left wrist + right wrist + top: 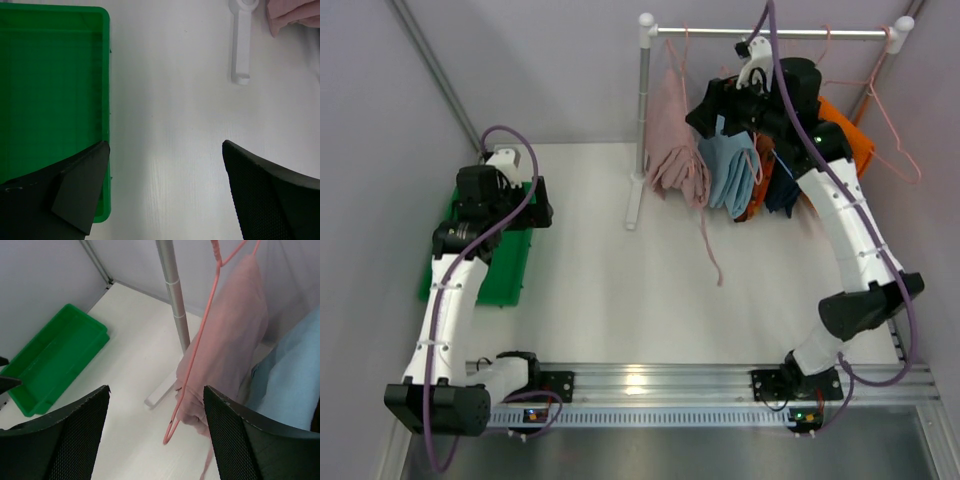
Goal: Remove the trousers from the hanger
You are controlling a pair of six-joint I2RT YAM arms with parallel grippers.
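Observation:
Several trousers hang on pink hangers from a white rail [770,33] at the back right: dusty pink trousers [672,140] at the left, light blue trousers [732,170], then patterned orange, navy [784,190] and plain orange [848,135]. My right gripper [720,105] is open, raised in front of the light blue pair, holding nothing. In the right wrist view the pink hanger [197,347] and pink trousers [235,330] hang between the spread fingers, light blue cloth [292,385] at the right. My left gripper [165,170] is open and empty over the table beside the green bin [50,90].
The green bin [490,250] lies at the left, under the left arm. The rack's white post [642,120] and its foot [634,205] stand mid-table; the foot also shows in the left wrist view [241,45]. A pink drawstring [708,245] trails down onto the table. Walls close both sides.

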